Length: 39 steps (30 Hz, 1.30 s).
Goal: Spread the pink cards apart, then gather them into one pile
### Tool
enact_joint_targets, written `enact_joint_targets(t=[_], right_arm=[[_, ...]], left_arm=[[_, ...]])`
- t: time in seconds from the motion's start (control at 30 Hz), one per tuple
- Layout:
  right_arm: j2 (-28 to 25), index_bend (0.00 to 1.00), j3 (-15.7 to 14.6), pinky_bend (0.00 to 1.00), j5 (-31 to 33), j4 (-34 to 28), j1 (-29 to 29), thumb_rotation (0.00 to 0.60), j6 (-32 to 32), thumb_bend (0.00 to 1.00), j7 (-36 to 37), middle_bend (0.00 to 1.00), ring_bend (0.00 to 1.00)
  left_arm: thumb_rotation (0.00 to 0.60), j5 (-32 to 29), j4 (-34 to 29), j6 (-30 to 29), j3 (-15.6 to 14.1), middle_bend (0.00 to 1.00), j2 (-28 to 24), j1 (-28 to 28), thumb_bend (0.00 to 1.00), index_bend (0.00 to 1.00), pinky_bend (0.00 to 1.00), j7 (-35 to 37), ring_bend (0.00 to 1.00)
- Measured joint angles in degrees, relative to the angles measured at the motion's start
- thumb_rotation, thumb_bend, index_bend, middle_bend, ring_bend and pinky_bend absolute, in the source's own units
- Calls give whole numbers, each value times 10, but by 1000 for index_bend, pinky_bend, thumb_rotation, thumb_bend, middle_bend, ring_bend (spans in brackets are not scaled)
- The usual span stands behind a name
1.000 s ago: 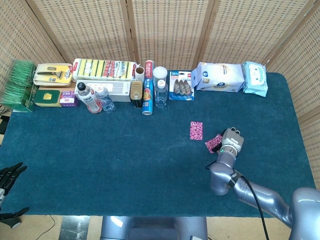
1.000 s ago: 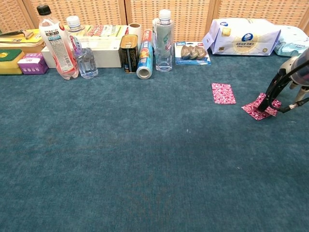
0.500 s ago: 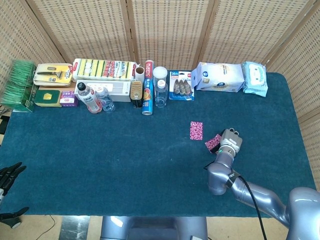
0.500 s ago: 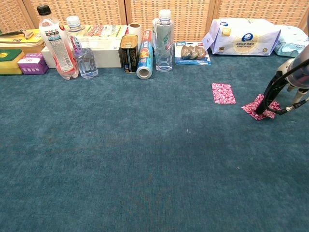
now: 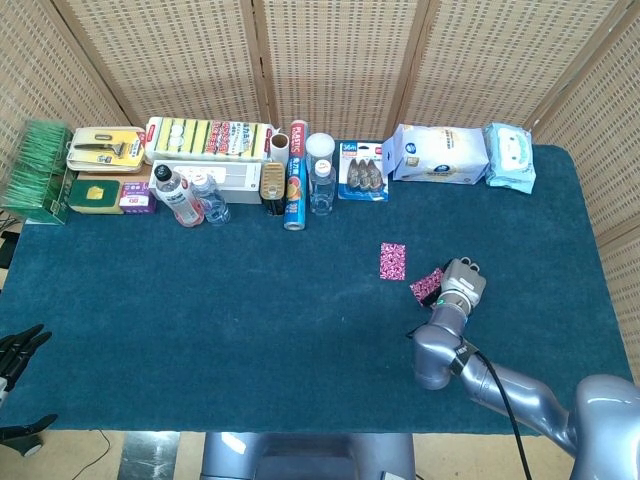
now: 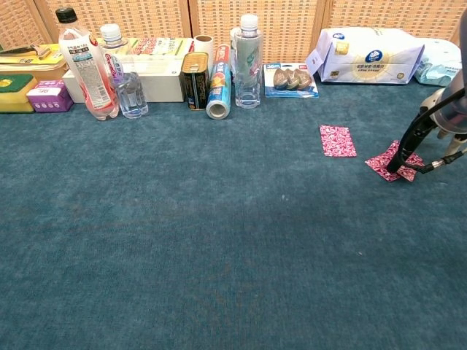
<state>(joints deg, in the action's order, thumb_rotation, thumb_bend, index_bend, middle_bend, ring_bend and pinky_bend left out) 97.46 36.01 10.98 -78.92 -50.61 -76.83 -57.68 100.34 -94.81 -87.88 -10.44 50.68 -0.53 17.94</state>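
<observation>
pink cards (image 6: 394,161) | chest: robot hand (image 6: 430,138) fingertip touching | head: contact hidden

My right hand (image 6: 445,127) sits at the far right edge, one of its fingers (image 6: 403,149) pressing the overlapped pink cards (image 6: 385,165) onto the table (image 6: 219,240). A single pink card (image 6: 337,140) lies flat just beside them.

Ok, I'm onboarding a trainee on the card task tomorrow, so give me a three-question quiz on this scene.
1. True or false: the pink cards form one pile.
2. Which hand touches cards? A) left B) right C) both
3. Fill in: the lone pink card lies nearer the blister pack than the ____ hand does.

Key:
1. False: one card lies apart from the overlapping cards.
2. B: fingers of the right hand rest on them; the left hand hangs off the table.
3. right
</observation>
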Motion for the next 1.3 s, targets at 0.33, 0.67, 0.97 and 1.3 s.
enact_joint_targets(t=[0.33,0.67,0.97,1.3], right_arm=[[2,227,2,212,0,-5,3,600,5,98,-2,68,0],[-7,227,5,205,-33,-39,6,600,17,97,16,68,0],[-21,191,-7,199,-82,-91,-1,600,44,98,37,53,0],[-2,132,-27,182,-89,-40,-38,600,58,96,15,19,0]], left_arm=[[600,0,1,-2,0,0,0,0,14,0,0,2,0],[600,0,2,-2,1,0,0,-1,15,0,0,3,0],[600,0,-1,-1,0,0,1,-1,16,0,0,-2,0],[600,-2,2,-19,5,0,7,-11,14,0,0,-14,0]])
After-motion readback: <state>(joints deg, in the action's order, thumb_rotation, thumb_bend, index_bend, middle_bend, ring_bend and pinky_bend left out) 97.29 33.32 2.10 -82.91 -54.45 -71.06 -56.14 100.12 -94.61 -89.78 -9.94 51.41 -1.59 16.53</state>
